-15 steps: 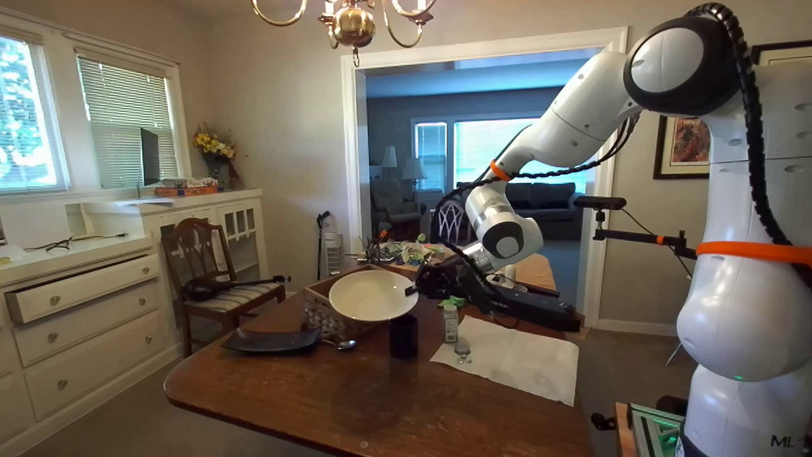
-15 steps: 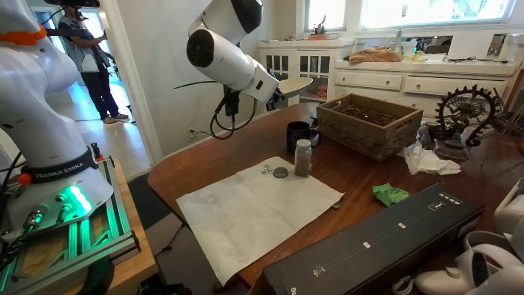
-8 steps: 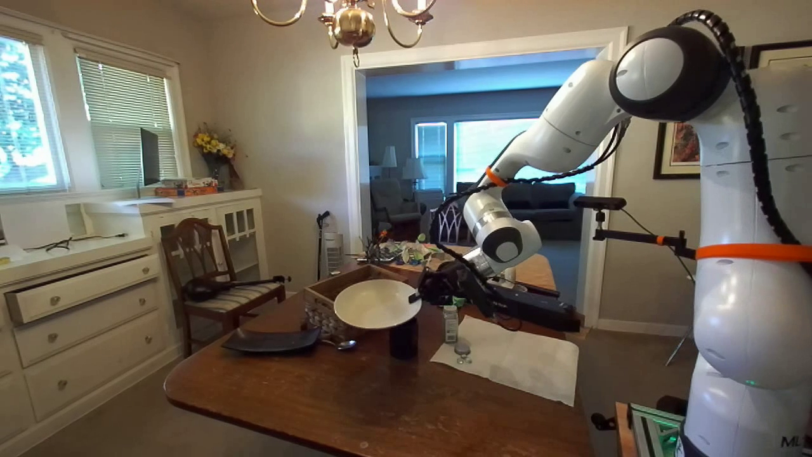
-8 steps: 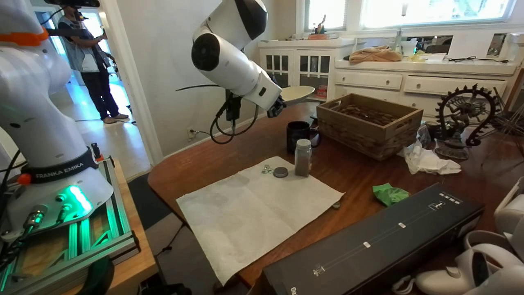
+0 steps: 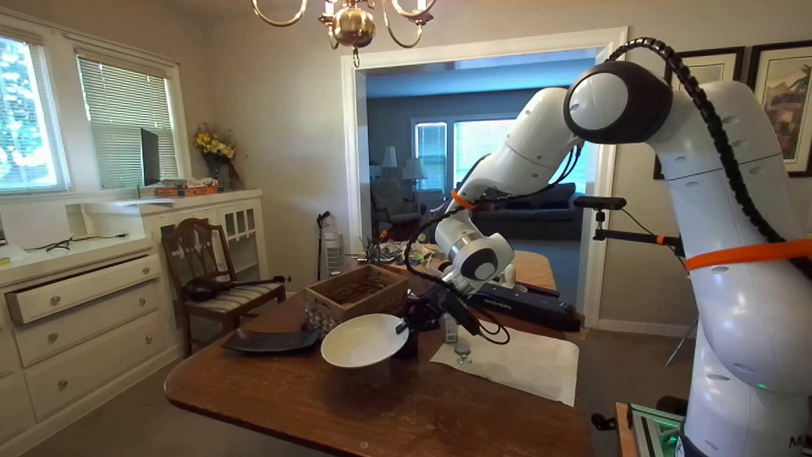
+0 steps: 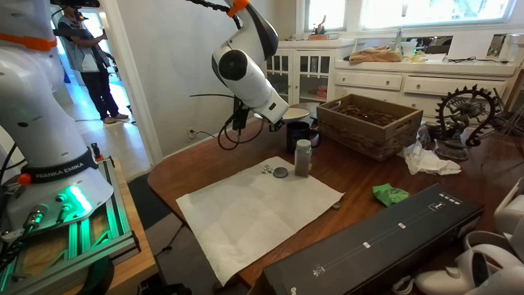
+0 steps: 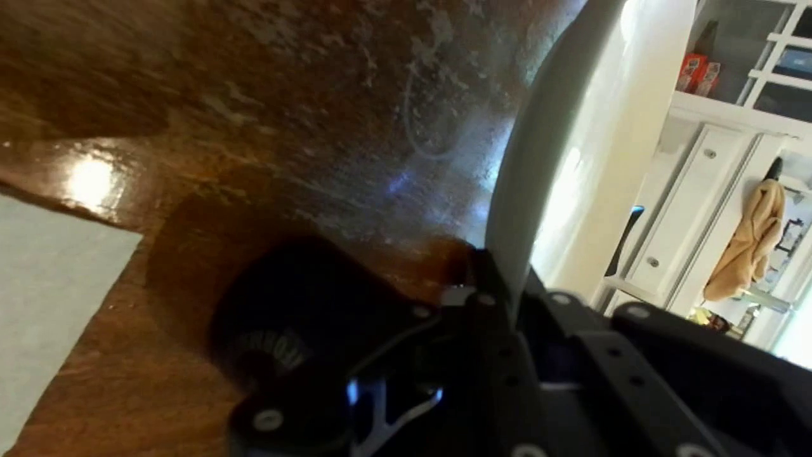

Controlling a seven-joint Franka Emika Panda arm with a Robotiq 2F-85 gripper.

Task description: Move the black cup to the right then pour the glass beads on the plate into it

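While the tool (image 7: 515, 293) is clenched on its rim, the round white plate (image 5: 361, 343) hangs clear of the surface (image 5: 266, 390), slightly tilted, hollow side up. It is broad, shallow and smooth, cream-toned within, and the wrist view catches it nearly edge-on, a strip of glare running along the inside. The black cup (image 6: 295, 135), small and cylindrical, stands upright on the surface near the plate, its looped handle turned toward the wooden basket (image 6: 360, 137). A few glass beads (image 6: 267, 169), clear and faintly greenish, lie on the white mat (image 6: 245, 221) just beside a round grey lid (image 6: 281, 172), and near them stands a clear bottle (image 6: 303, 164) with a pale cap. Some of this is only half seen: in an exterior view the plate and the tool leave just a dark sliver of the cup (image 5: 411, 346) showing, and in an exterior view the arm (image 6: 264, 102) covers part of the plate (image 6: 297, 114), while the bottle stands in front of the cup's lower wall. In the wrist view the plate is cut off at the top, its gripped edge is blurred, and the cup is a near-black shape whose pale lettering cannot be read. What the cup contains cannot be told, and anything as small as a bead on the plate is too fine to make out.
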